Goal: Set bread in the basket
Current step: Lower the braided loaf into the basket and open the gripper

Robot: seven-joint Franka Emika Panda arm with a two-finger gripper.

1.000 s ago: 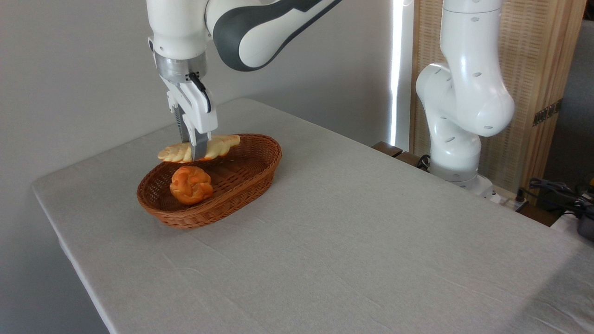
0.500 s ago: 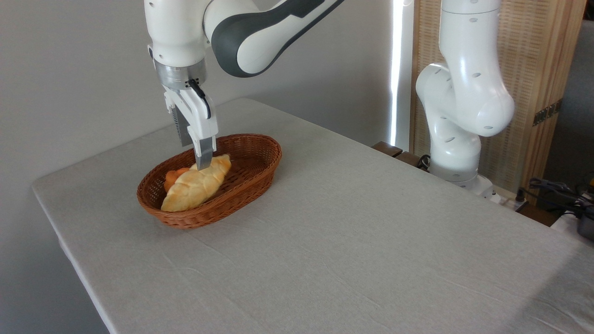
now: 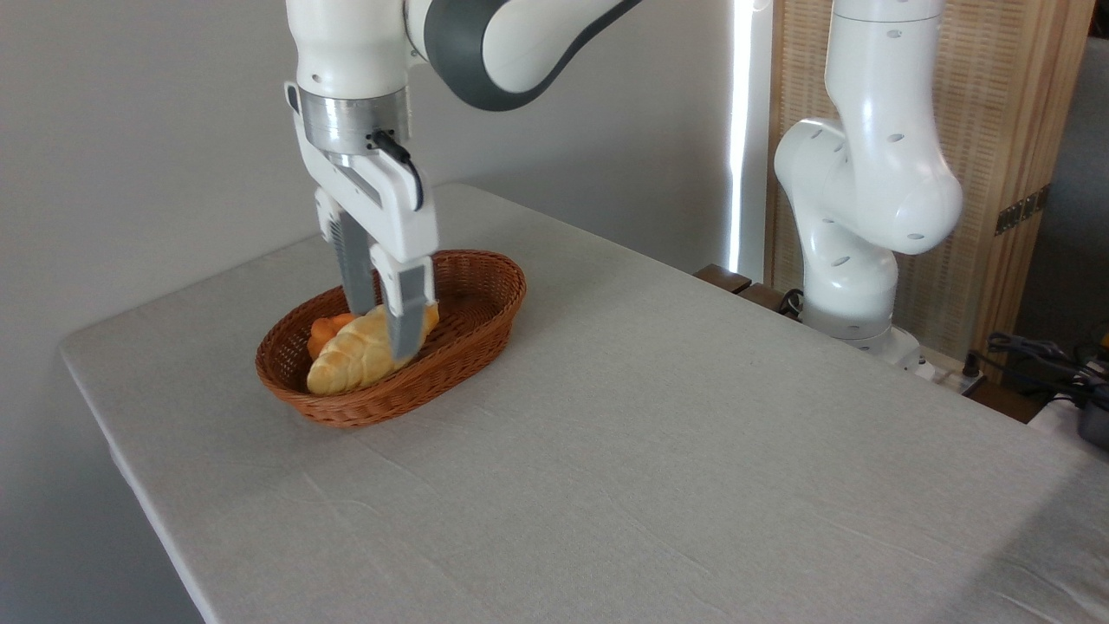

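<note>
Basket (image 3: pixel 472 299): reddish-brown wicker w/ fine woven ribbing. Loaf (image 3: pixel 359 360) inside: pale golden, braided ridges, lighter along the tops. Bun (image 3: pixel 322 334), at approx. 10 o'clock from the loaf: orange-brown, mostly hidden. Gripper (image 3: pixel 381 329): white housing, grey fingers (image 3: pixel 405 322), black cable at the wrist. Arm (image 3: pixel 520 35): glossy white w/ dark grey band; silver ring above the gripper. Table (image 3: pixel 650 451): light grey-beige cloth, faint creases. Wall (image 3: pixel 130 130): plain grey. At 2 o'clock, screen (image 3: pixel 1014 104): tan woven panel in a wood frame.
</note>
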